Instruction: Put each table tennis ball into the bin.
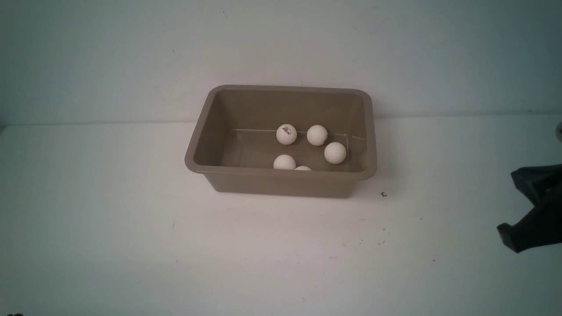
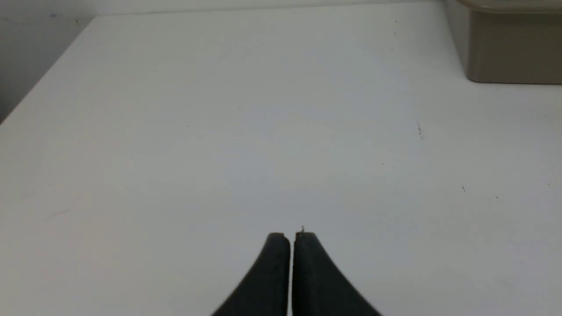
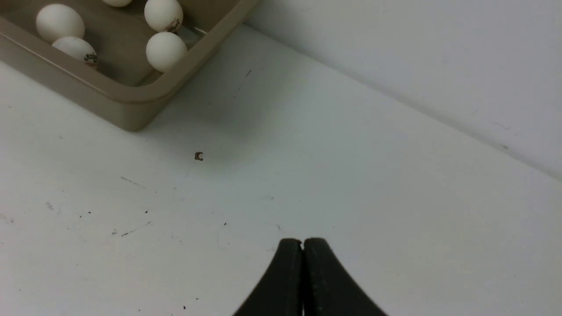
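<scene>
Currently the bin (image 1: 281, 181) stands near the middle of the white table (image 1: 109, 245), its long side facing the robot and its open top upward, which lets anything released above it drop in and stay within the sloping walls. Five balls show inside it in the front view: one with a dark printed mark (image 1: 286, 134), one just beside it (image 1: 317, 135), one nearer the right wall (image 1: 335, 153), and two partly hidden behind the near rim (image 1: 284, 162) (image 1: 303, 168). Whether a sixth lies out of sight below that rim cannot be told. No ball shows on the table in any view.

The right gripper (image 3: 303, 242) hangs well above bare table, well apart from the bin's near right corner, with its fingers (image 3: 287, 263) pressed together and nothing between them. In the front view it shows only as a dark shape at the right edge (image 1: 533, 210).

The left gripper (image 2: 292, 236) likewise sits over bare table with its fingers (image 2: 274, 263) closed on nothing; the bin's corner (image 2: 509, 52) is far off in its view. It does not appear in the front view.

Judgement: both arms are clear of the bin, so the task appears complete or nearly so, pending the count of the hidden sixth ball.
</scene>
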Available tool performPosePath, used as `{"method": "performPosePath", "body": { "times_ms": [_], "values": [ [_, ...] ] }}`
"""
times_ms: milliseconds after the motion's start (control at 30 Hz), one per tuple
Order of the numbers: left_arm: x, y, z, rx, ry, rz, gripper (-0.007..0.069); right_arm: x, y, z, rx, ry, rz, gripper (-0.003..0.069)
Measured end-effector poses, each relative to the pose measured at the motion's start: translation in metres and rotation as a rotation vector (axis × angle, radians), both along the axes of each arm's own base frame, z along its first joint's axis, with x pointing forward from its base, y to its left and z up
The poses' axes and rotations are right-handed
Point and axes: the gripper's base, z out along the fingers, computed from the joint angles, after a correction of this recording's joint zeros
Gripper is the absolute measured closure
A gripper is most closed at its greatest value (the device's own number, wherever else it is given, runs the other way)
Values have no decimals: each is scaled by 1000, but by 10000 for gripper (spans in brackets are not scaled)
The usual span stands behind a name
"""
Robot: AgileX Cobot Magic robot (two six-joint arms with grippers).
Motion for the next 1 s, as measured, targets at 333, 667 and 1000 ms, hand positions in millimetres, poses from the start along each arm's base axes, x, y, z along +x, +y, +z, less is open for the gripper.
{"method": "performPosePath", "body": {
  "times_ms": [333, 667, 1000],
  "values": [
    [0, 0, 0, -2, 3, 0, 629, -12, -64, 28, 363, -171, -382, 674],
    [0, 0, 0, -2, 6, 0, 629, -76, -94, 36, 412, -380, -591, 674],
    [0, 0, 0, -5, 5, 2, 629, -116, -82, -53, 408, -453, -509, 674]
  ]
}}
